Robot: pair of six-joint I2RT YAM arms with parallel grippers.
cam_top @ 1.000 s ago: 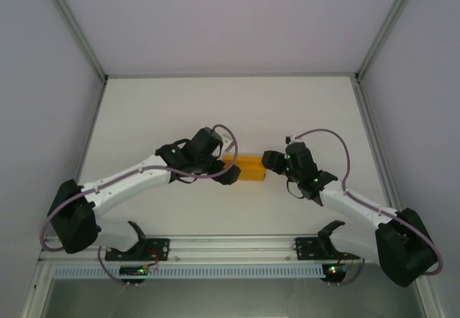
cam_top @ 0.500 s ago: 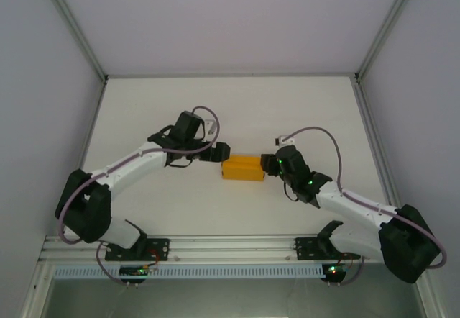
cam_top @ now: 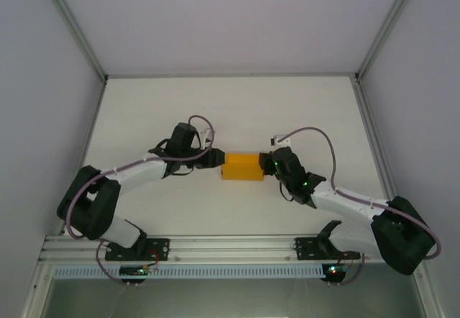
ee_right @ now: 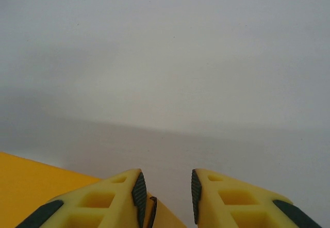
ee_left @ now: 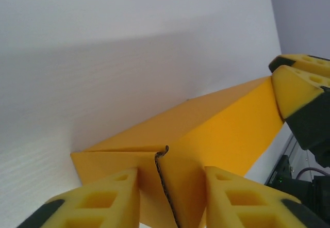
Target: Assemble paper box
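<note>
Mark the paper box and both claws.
paper box [cam_top: 242,166], top external view, middle of its top face.
left claw [cam_top: 217,161], top external view, between its fingertips.
right claw [cam_top: 268,164], top external view, between its fingertips.

paper box [cam_top: 241,167]: plain orange-yel | left gripper [ee_left: 171,189]: yel+blk | table [cam_top: 302,109]: wht

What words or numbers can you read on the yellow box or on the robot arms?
No text can be read anywhere.
The paper box is plain orange-yellow card on every face that shows.
The left arm, the right arm and the table carry no legible marks.
</note>
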